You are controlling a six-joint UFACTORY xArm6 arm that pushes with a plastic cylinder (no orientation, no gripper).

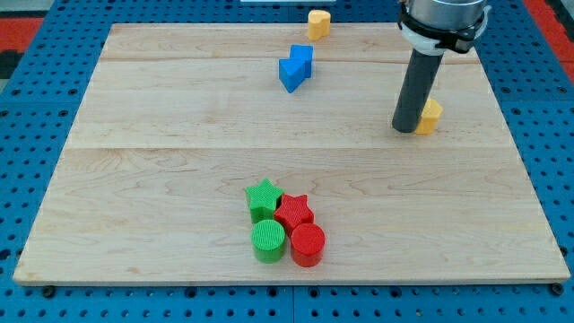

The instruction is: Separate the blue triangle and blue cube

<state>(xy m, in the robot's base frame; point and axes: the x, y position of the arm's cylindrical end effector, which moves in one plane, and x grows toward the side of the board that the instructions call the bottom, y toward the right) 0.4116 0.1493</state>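
Note:
The blue cube (pixel 302 59) and the blue triangle (pixel 291 74) sit touching each other near the view's top, left of centre, the cube above and right of the triangle. My tip (pixel 406 128) rests on the board at the view's right, far to the right of and below the blue pair. It stands right against a yellow block (pixel 431 116) that is partly hidden behind the rod.
A second yellow block (pixel 318 22) sits at the board's top edge (pixel 224 27). Near the view's bottom centre a green star (pixel 263 198), red star (pixel 294 212), green cylinder (pixel 267 240) and red cylinder (pixel 308 244) cluster together.

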